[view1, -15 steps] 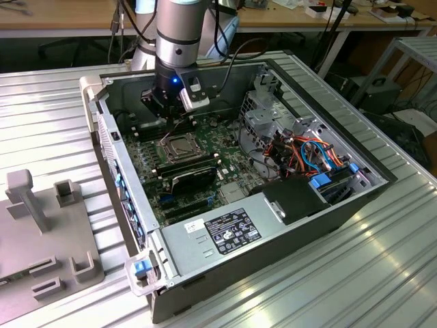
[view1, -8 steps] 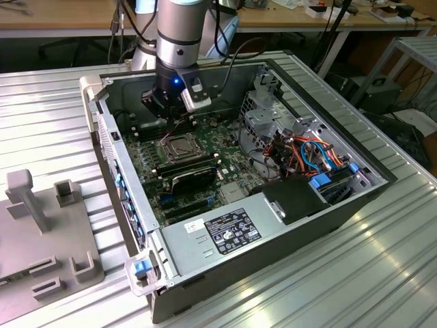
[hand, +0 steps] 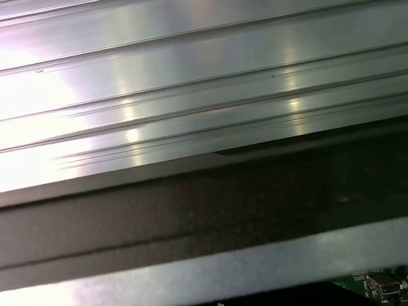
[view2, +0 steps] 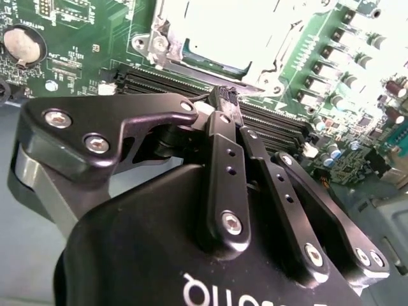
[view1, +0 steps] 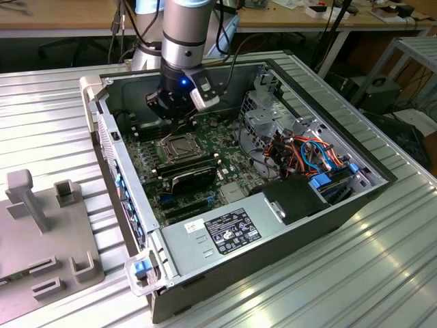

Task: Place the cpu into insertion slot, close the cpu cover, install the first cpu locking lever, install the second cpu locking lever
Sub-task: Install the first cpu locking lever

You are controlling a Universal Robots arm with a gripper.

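Gripper (view2: 224, 105) fingers clenched, nothing held, tips just short of the cpu cover (view2: 217, 38), likely pressing near it to latch.

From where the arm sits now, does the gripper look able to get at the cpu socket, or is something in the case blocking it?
Probably yes. The gripper hangs inside the open case just beside the insertion slot, and nothing stands between them.
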